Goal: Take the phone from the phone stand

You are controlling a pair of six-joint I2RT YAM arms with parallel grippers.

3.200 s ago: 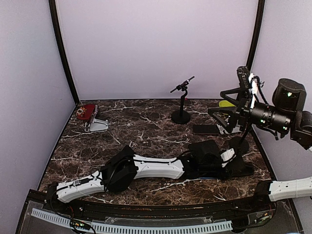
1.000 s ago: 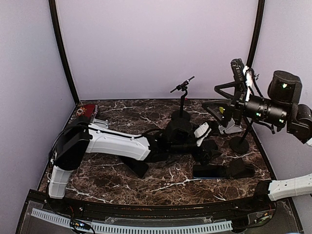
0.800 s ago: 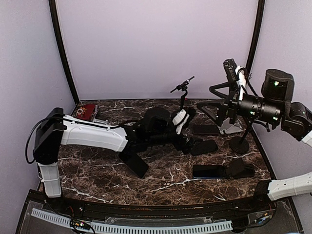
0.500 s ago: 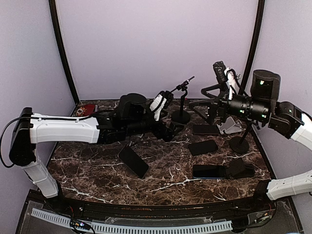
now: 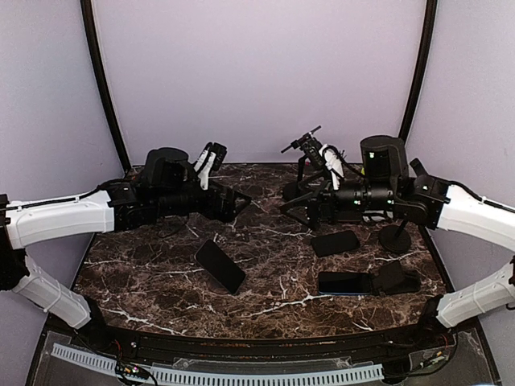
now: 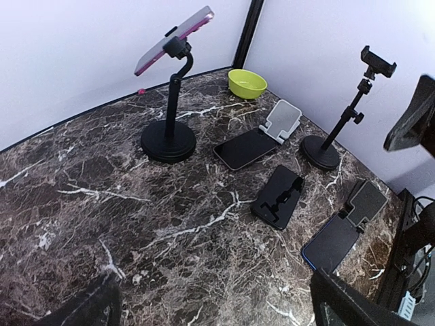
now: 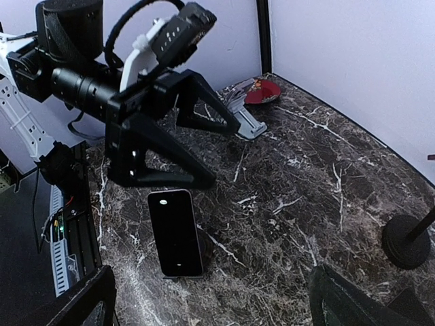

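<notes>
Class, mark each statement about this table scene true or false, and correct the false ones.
1. A phone sits clamped on top of the tall round-based stand. True.
2. The left end effector grips a phone. False: it is open and holds nothing.
3. The green bowl stands on the table near the far corner. True.
4. The clamp on the slim stand holds a phone. False: that clamp is empty.
5. The right end effector is open. True.
</notes>
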